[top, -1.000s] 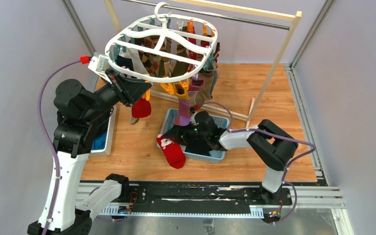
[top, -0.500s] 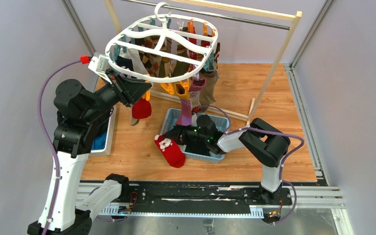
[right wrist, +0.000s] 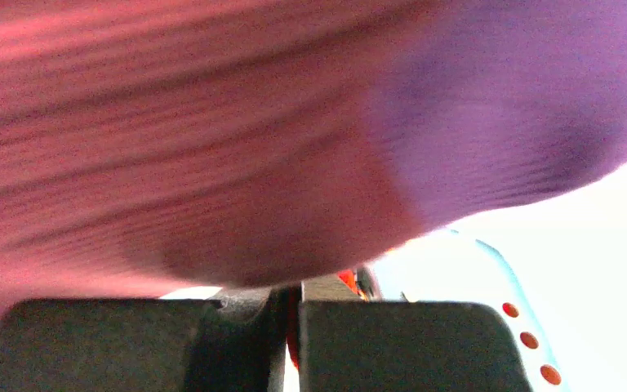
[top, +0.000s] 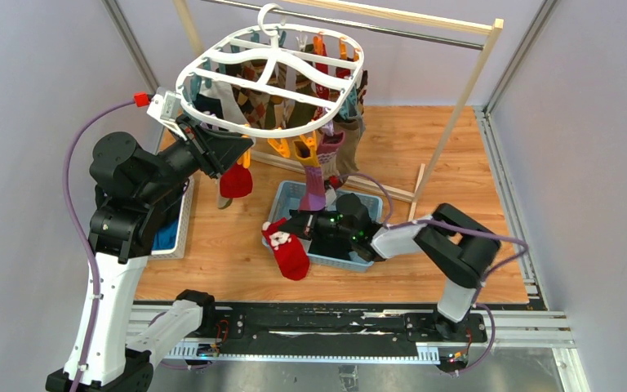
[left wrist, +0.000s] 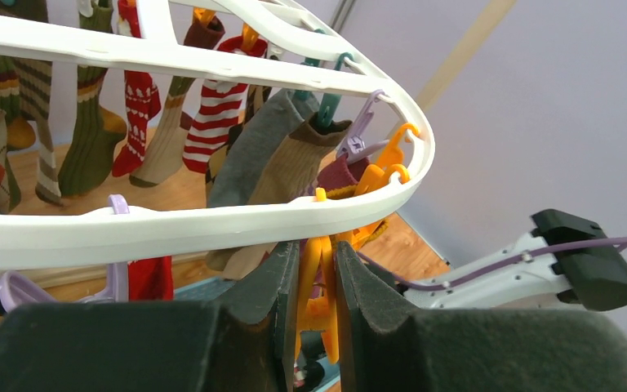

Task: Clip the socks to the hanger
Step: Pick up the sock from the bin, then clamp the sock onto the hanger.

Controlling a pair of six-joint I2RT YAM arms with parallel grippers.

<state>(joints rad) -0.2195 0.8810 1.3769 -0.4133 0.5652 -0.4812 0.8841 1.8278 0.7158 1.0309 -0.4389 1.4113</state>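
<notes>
The white oval hanger [top: 212,122] hangs from the rail with several socks [left wrist: 216,114] clipped to its pegs. My left gripper [left wrist: 317,249] is under its near rim [left wrist: 212,220], shut on an orange peg [left wrist: 314,302]; from above the left gripper [top: 241,147] sits at the hanger's front left. A red sock with a white pattern [top: 287,251] lies over the left edge of the blue basket [top: 359,261]. My right gripper [top: 295,226] is low at its cuff, shut on it. In the right wrist view a sliver of red shows between the right gripper's [right wrist: 292,296] jaws, and a hanging pink and purple sock [right wrist: 294,122] fills the frame.
A wooden-posted rail with a metal bar [top: 457,98] spans the back. A second basket [top: 184,214] with blue cloth stands at the left, behind my left arm. A red sock [top: 235,181] dangles below the hanger's front left.
My right gripper has closed on the red sock's cuff, and the cuff has shifted a little. The right arm's elbow swung left, then back right. The left arm and the hanger stayed still.
</notes>
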